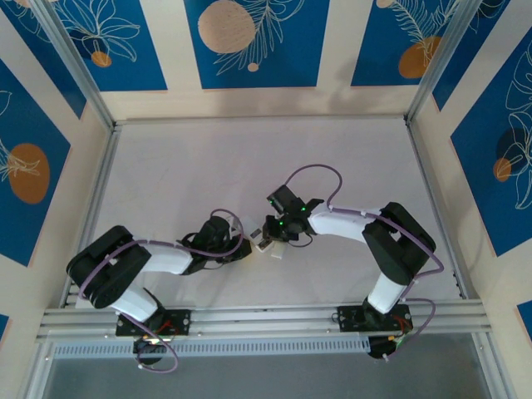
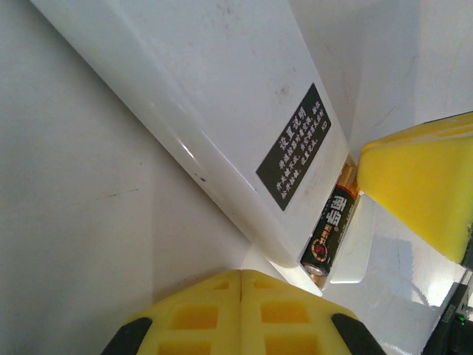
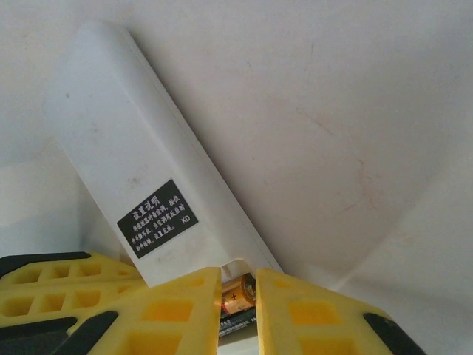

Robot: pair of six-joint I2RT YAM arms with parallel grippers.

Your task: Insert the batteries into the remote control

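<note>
Top cam: left gripper (image 1: 239, 243) and right gripper (image 1: 270, 234) nose to nose mid-table, jaws too tiny to read here.

Left wrist: own yellow jaws pressed flat together, nothing between them. Remote control (image 2: 222, 96) label-side up just past the tips, battery (image 2: 332, 222) lying in the end bay.

Right wrist: jaws nearly closed, over that battery's gold end, right at remote's open bay.

Place: a robot lab cell, as I see it from above
Walls: panels (image 1: 283, 50) printed blue with leaves and orange discs; aluminium posts (image 1: 79, 75) at the corners
Bench: a plain white table (image 1: 249, 158)
Rig: left arm (image 1: 141, 258) and right arm (image 1: 391, 249) bolted to a metal rail (image 1: 266, 317); purple cables (image 1: 318, 167) looping
</note>
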